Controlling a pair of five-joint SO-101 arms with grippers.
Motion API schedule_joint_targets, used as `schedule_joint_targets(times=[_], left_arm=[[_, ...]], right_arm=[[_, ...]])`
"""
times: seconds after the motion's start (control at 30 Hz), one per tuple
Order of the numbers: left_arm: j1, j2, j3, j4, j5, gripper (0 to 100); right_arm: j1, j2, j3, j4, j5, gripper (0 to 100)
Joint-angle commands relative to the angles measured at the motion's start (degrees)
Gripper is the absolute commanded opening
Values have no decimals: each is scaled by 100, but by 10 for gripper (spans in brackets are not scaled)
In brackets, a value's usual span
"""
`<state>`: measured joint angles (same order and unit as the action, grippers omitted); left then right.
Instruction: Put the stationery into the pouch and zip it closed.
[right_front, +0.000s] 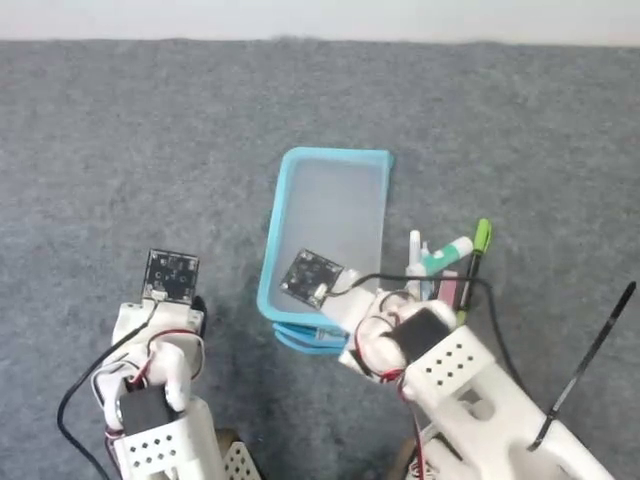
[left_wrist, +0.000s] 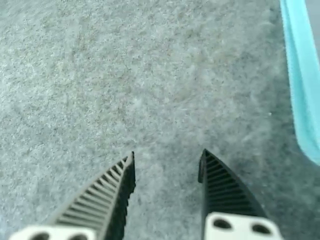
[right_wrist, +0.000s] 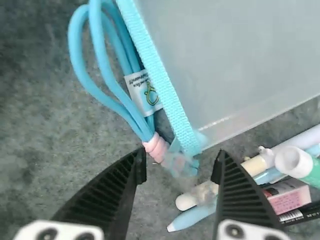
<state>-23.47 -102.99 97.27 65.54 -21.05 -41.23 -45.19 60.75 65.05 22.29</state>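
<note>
Grey felt covers the table, with a pale strip of wall beyond its far edge. A frosted pouch trimmed in turquoise lies flat near the middle of the table. Its long axis runs from the near edge toward the far edge, with the far end leaning slightly right. The stationery lies loose on the felt just beside the pouch's near right corner, outside it. It is a small bundle of pens and markers lying roughly along the pouch's own line, fanned toward the far edge. Among them are a green-capped pen on the right and a teal-capped marker slanting toward the far right. The right gripper hangs over the pouch's near end with its jaws spread and nothing between them. Just past its tips lie a looped turquoise cord, the cord's pink sleeve and the end of the woven zip tape. The left gripper is parted too and holds nothing. It sits above bare felt toward the near left of the table, with the pouch's turquoise edge showing off to one side in its wrist view.
</note>
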Motion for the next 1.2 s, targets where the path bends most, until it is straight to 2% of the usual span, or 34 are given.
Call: schedule_joint_targets(times=[0.0, 0.17, 0.43, 0.8, 0.93, 1.1, 1.17], left_arm=[[26, -123, -75, -158, 44, 198], [26, -123, -75, -149, 44, 198], [26, -123, -75, -167, 44, 198], [26, -123, -75, -167, 35, 198], [26, -123, -75, -167, 35, 198], [35, -123, -75, -167, 35, 198], [35, -123, -75, -167, 35, 198]], right_arm=[[-92, 84, -343, -180, -79, 224], [-84, 277, -352, -462, -79, 224], [-13, 1745, -1152, -646, -26, 224], [1262, 3714, -2171, -1095, -35, 224], [1332, 3336, -2382, -655, -62, 224], [1314, 1868, -2338, -22, -35, 224], [1068, 1376, -2251, 321, 0, 224]])
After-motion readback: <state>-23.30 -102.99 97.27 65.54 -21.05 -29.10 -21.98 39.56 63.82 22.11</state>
